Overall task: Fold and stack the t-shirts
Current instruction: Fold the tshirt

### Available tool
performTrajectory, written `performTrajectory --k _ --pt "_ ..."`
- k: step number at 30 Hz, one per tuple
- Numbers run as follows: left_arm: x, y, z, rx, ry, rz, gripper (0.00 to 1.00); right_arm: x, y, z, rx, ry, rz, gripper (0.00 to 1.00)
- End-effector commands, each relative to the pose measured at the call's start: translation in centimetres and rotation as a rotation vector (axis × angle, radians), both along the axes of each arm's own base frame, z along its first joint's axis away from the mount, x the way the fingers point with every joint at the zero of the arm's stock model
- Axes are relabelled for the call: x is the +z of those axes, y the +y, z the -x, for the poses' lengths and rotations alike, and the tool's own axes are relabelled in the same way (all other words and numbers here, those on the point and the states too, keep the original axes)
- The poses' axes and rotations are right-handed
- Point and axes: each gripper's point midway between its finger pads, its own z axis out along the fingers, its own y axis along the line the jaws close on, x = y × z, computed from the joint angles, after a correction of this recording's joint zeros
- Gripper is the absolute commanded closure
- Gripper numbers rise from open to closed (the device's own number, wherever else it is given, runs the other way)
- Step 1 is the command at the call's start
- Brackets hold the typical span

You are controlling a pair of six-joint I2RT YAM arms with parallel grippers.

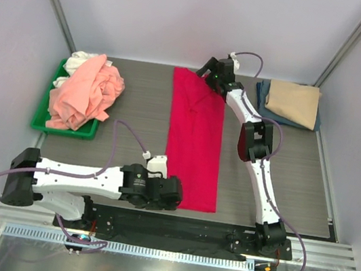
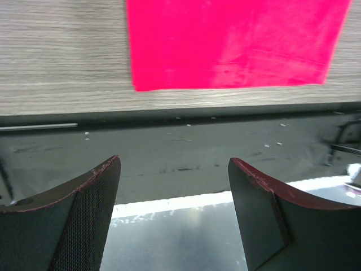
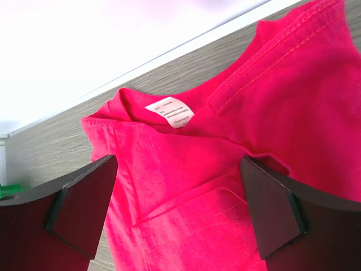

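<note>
Tabletop [image 1: 138,101], crimson t-shirt [image 1: 194,141] beneath right fingers [image 3: 84,203]

Small white neck label [image 3: 170,112] in the collar of the crimson-red t-shirt [image 3: 299,107], print too small for reading.

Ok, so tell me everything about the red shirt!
The red t-shirt is soft crimson cloth, folded into a long narrow strip, lying flat on the table. Its collar, with a white label inside, is at the far end, where the right pincer is open over it. The left pincer, open, is by the near hem, not touching.
</note>
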Motion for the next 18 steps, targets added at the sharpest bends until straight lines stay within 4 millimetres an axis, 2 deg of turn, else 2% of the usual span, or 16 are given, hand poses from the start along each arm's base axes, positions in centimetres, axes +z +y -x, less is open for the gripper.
performTrajectory --k 1,2,3,4,7,8,10,12,13,14,15,16,17,18 --pt "1.0 0.7 -1.0 0.037 -0.082 -0.046 0.22 4.1 -1.5 -0.2 -0.015 -0.057 0.030 0.02" --pt "1.2 1.1 -1.3 0.043 -0.099 -0.058 0.22 5.5 -1.6 -0.1 0.000 -0.081 0.044 0.00" --pt "1.4 1.2 -1.4 0.043 -0.109 -0.057 0.21 8.1 -1.4 -0.1 0.009 -0.126 0.041 0.00" --pt "1.5 1.4 -1.6 0.045 -0.121 -0.059 0.21 12.2 -0.8 0.5 0.064 -0.188 0.015 0.00" --pt "2.3 1.6 -2.5 0.043 -0.181 -0.033 0.20 18.3 -0.8 1.6 0.113 -0.291 0.026 0.00" --pt "2.4 1.6 -2.8 0.046 -0.196 -0.026 0.20 21.8 -1.4 2.8 0.114 -0.326 0.020 0.00" --pt "2.7 2.3 -3.6 0.056 -0.223 -0.025 0.20 23.5 -2.3 4.9 0.112 -0.309 0.046 0.00" --pt "2.3 3.1 -4.1 0.060 -0.233 -0.033 0.23 24.3 -4.4 8.5 0.073 -0.257 0.087 0.00" --pt "2.7 3.8 -4.5 0.083 -0.241 -0.016 0.24 23.4 -5.2 10.1 0.066 -0.204 0.115 0.00" --pt "3.0 4.2 -4.9 0.079 -0.257 0.013 0.25 22.1 -7.1 13.5 0.027 -0.123 0.159 0.00" --pt "2.6 4.2 -4.9 0.066 -0.261 0.007 0.25 21.0 -8.0 15.4 0.019 -0.070 0.180 0.00" --pt "3.3 4.3 -5.1 0.071 -0.272 0.047 0.25 20.1 -8.7 17.5 0.009 -0.023 0.196 0.00" --pt "3.7 3.9 -5.4 0.069 -0.286 0.084 0.25 16.2 -9.7 20.8 0.016 0.086 0.238 0.00" --pt "3.2 4.1 -5.4 0.059 -0.286 0.084 0.21 17.5 -11.0 24.2 -0.002 0.090 0.258 0.00"
